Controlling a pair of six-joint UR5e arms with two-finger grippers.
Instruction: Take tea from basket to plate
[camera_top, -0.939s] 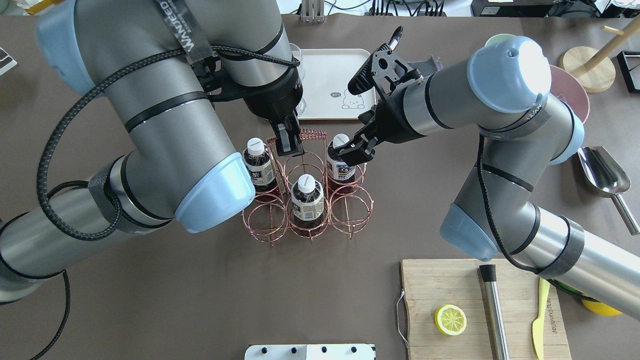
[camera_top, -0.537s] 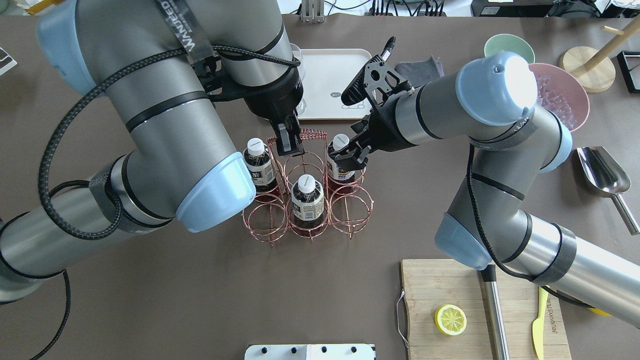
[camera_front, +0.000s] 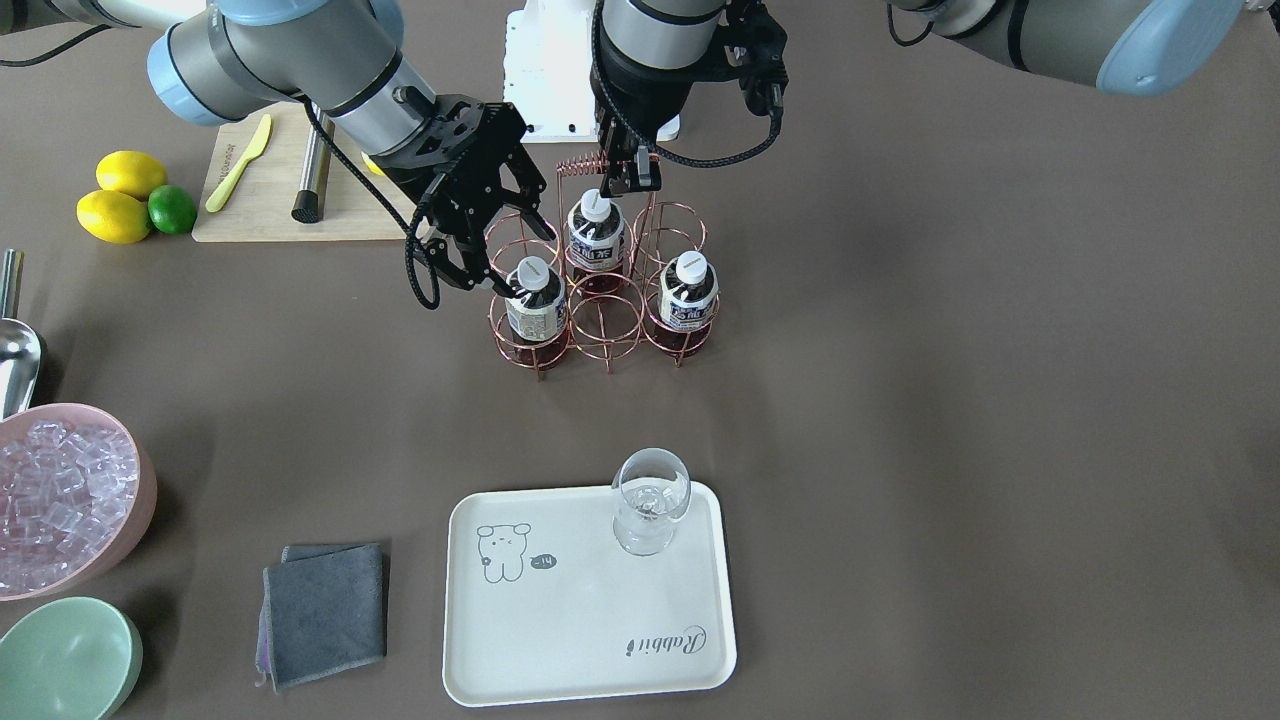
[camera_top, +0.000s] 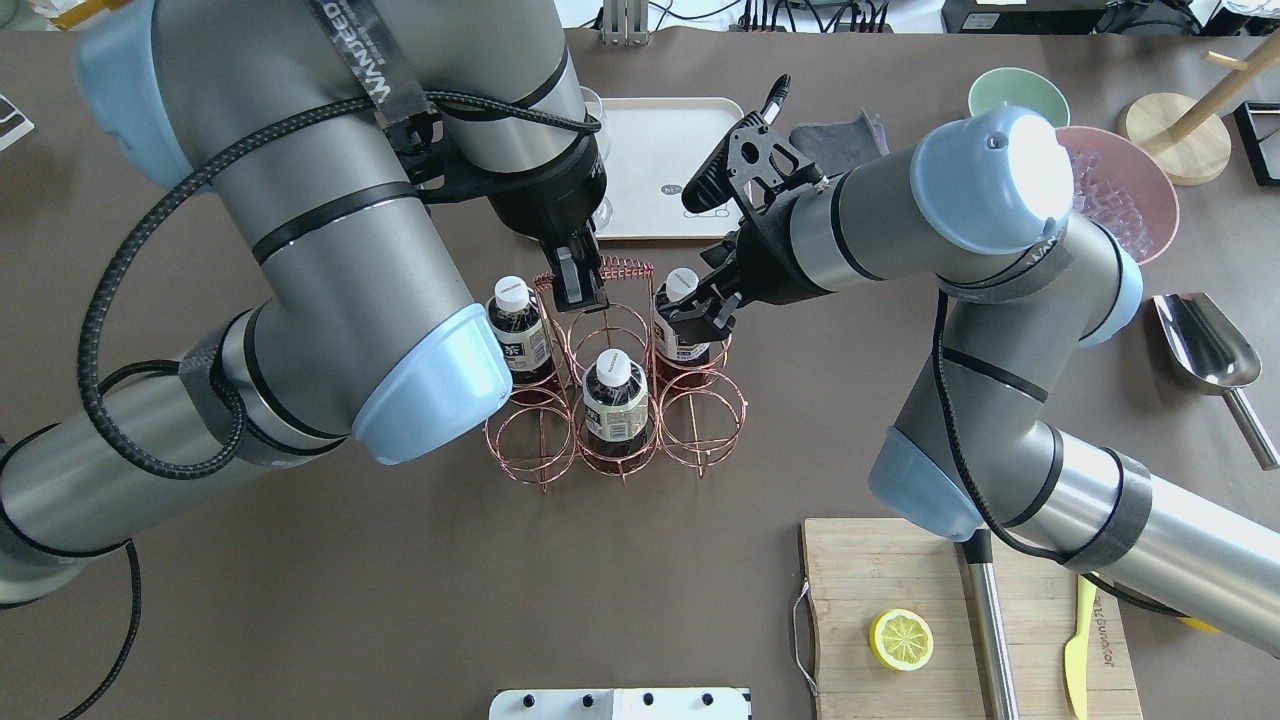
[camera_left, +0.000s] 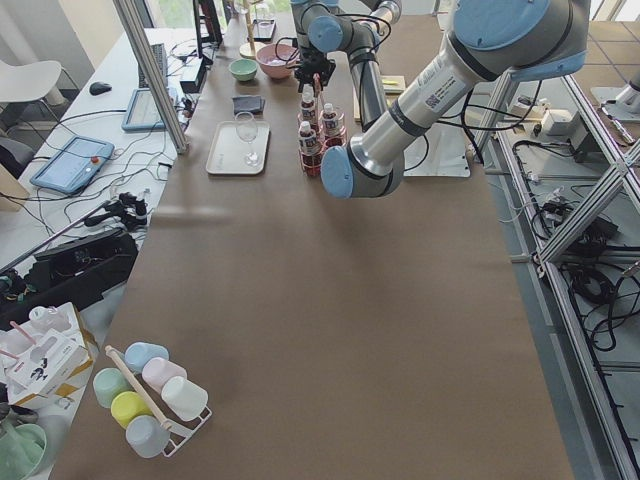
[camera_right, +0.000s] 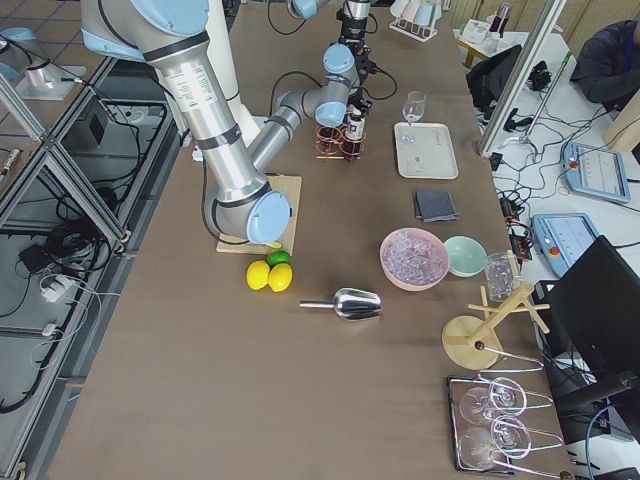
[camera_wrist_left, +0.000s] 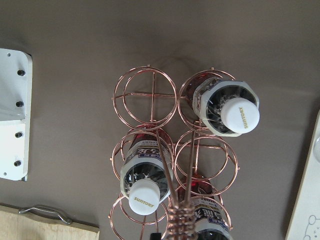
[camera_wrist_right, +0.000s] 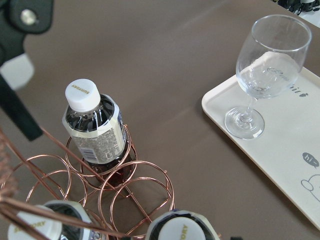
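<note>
1. Brown tabletop, read from your overhead camera: the basket (camera_top: 703, 415) stood mid-table. The plate (camera_top: 650, 130) lay just beyond it on the far side, not touching it.
2. You had three bottles alike standing upright in the basket's rings: a bottle (camera_top: 517, 335) in the far left ring, a second bottle (camera_top: 613, 400) in the near middle ring, and the tea (camera_top: 682, 282) in the far right ring.
3. Right gripper (camera_top: 690, 312): your front camera showed its jaws apart, one finger on each side of the tea's white cap. Contact with the bottle could not be confirmed.
4. Left gripper (camera_top: 580, 290): it hung straight down over the basket, fingers drawn together on the coiled handle (camera_top: 628, 268).
5. A stemmed glass (camera_front: 650, 500) stood upright on the left end of the plate, well clear of the bear drawing.
6. At the near right corner of your table lay a wooden cutting board (camera_top: 860, 570), with a lemon slice (camera_top: 901, 640) on it, a steel bar (camera_top: 990, 630) and a yellow knife (camera_top: 1078, 650).
</note>
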